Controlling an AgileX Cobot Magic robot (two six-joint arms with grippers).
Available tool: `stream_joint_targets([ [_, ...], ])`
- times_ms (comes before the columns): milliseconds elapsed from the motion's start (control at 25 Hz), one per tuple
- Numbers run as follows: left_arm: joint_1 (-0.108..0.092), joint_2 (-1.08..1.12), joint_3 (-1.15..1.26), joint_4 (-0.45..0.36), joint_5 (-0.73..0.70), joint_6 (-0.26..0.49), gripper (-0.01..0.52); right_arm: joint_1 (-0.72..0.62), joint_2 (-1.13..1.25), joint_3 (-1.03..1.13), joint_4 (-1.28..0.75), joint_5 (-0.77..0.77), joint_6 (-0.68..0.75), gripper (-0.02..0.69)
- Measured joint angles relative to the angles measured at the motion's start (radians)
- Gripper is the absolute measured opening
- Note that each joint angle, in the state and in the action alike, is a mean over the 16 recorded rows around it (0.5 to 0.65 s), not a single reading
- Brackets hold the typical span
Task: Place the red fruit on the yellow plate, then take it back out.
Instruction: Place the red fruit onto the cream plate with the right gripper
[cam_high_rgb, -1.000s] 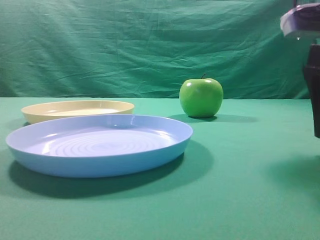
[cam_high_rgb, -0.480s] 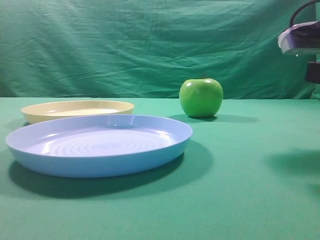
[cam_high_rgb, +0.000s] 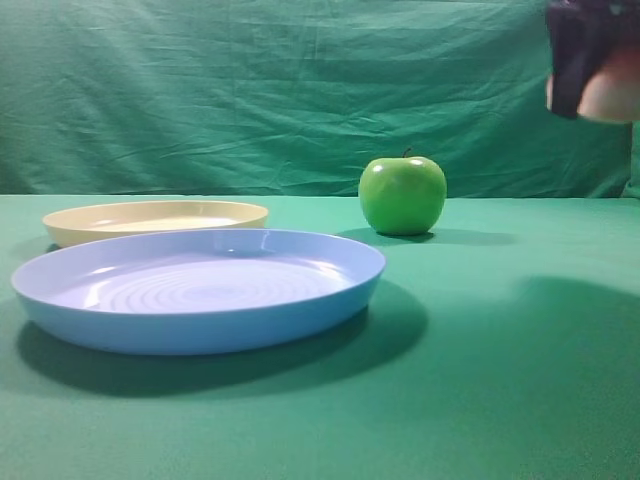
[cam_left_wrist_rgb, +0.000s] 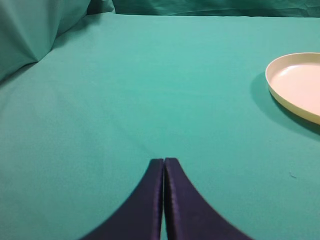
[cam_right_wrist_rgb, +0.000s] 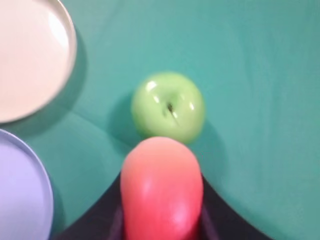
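Observation:
The red fruit (cam_right_wrist_rgb: 162, 190) is clamped between the dark fingers of my right gripper (cam_right_wrist_rgb: 162, 215), held high above the cloth; its pale side (cam_high_rgb: 612, 95) shows at the top right of the exterior view beside the gripper (cam_high_rgb: 585, 60). The yellow plate (cam_high_rgb: 155, 220) lies empty at the far left, its cream face (cam_right_wrist_rgb: 27, 55) at the upper left of the right wrist view and its rim (cam_left_wrist_rgb: 295, 82) at the right of the left wrist view. My left gripper (cam_left_wrist_rgb: 164, 162) is shut on nothing, low over bare cloth left of that plate.
A shiny green apple (cam_high_rgb: 402, 195) with a stem stands on the cloth, directly below and ahead of the held fruit (cam_right_wrist_rgb: 168, 106). A larger light-blue plate (cam_high_rgb: 198, 288) with a ringed centre sits in front of the yellow one. Green cloth backdrop hangs behind.
The right gripper has risen and swung in from the right edge; the red fruit now shows in its grasp at top right. Its shadow on the cloth has shifted left.

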Motion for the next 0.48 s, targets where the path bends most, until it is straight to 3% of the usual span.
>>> stream_joint_targets([
  [480, 0.000, 0.000, 0.000, 0.000, 0.000, 0.000, 0.000, 0.215, 0.267, -0.307, 0.032, -0.125, -0.060, 0.200],
])
